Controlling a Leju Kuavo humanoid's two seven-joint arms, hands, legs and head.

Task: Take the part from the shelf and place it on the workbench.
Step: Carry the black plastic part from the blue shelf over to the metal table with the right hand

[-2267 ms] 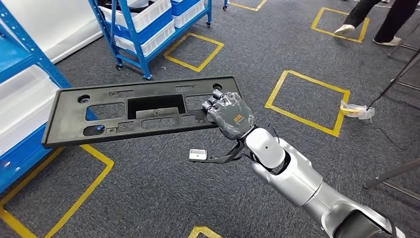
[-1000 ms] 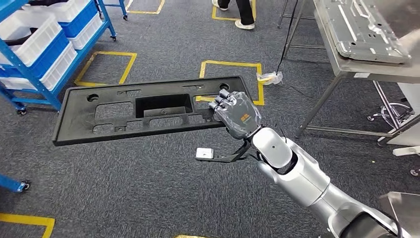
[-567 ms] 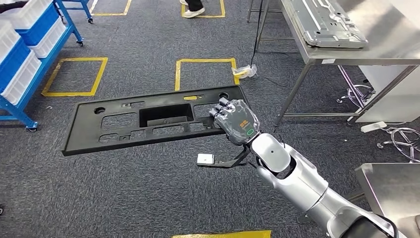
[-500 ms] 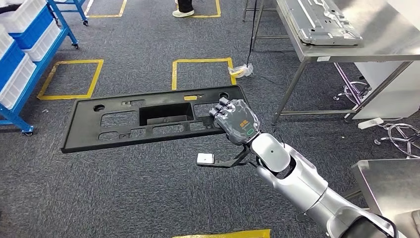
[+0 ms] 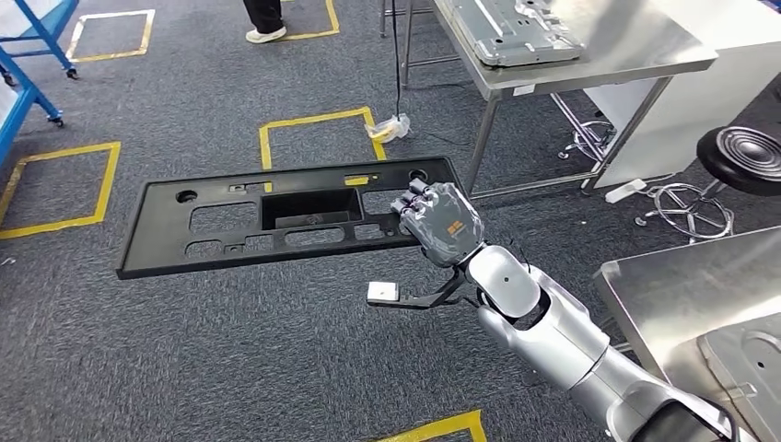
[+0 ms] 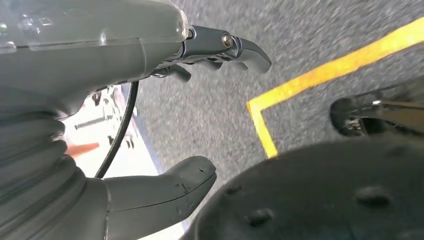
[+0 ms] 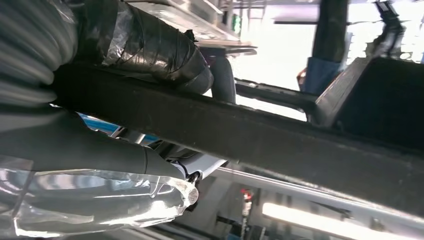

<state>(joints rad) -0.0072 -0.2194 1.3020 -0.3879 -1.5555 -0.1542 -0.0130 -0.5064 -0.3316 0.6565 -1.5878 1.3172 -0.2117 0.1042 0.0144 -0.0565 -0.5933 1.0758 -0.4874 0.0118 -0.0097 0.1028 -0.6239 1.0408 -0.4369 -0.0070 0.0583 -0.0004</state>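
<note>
A long black plastic panel (image 5: 276, 216) with several cut-outs hangs level above the grey carpet. My right hand (image 5: 440, 224) grips its right end, fingers over the near edge. In the right wrist view the panel's dark edge (image 7: 260, 135) runs between the thumb (image 7: 155, 47) and the fingers below it. A steel workbench (image 5: 589, 41) stands at the upper right with a grey metal part (image 5: 511, 28) lying on it. My left hand (image 6: 125, 100) hangs over the carpet, thumb and fingers apart and holding nothing.
A second steel table (image 5: 700, 304) sits at the lower right. A black stool (image 5: 741, 157) stands beside a white cabinet (image 5: 709, 83). Yellow floor squares (image 5: 318, 138) mark the carpet. A person's feet (image 5: 262, 23) are at the top. A blue shelf leg (image 5: 28, 87) is far left.
The whole view has swung to the right: the blue shelves slid out at the left and the workbench and stool came in. The panel stays in my right hand.
</note>
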